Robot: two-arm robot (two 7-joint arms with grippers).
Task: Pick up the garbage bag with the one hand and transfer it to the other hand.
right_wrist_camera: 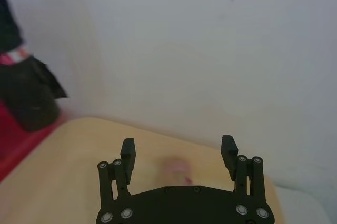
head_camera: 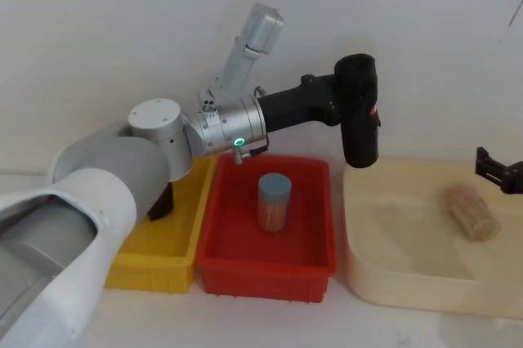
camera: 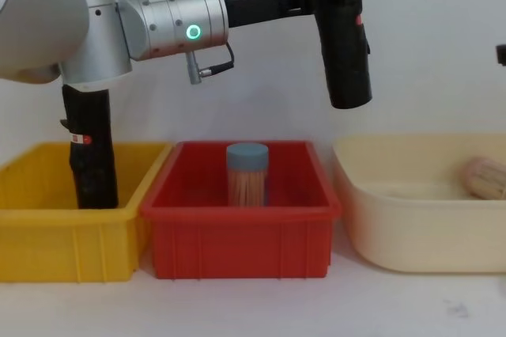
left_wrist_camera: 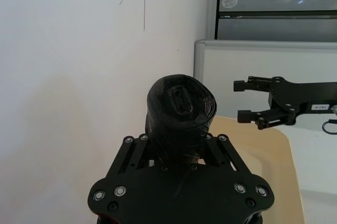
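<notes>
Your left arm (head_camera: 106,176), the one with the green light, reaches up and across above the red bin (head_camera: 261,278). The cream tub (head_camera: 409,291) sits just to the right of the red bin. The yellow bin (head_camera: 155,270) sits right beside it on the left. All three stand on the desk (camera: 237,305).

The garbage bag (head_camera: 359,119) is high in the air and stands straight up and down. It hangs above the right edge of the red bin, near the tub. Your left hand (head_camera: 343,107) is clamped on the upper half of the bag from the side.

A second black roll (camera: 91,147) stands up in the yellow bin, left of the red bin.

Your right hand (head_camera: 482,162) is far to the right of the red bin, over the cream tub and well apart from the bag. Its fingers are apart and hold nothing.

A jar with a blue lid (head_camera: 274,201) stands in the middle of the red bin. A pale jar (head_camera: 472,211) lies on its side in the tub, right of the red bin.
</notes>
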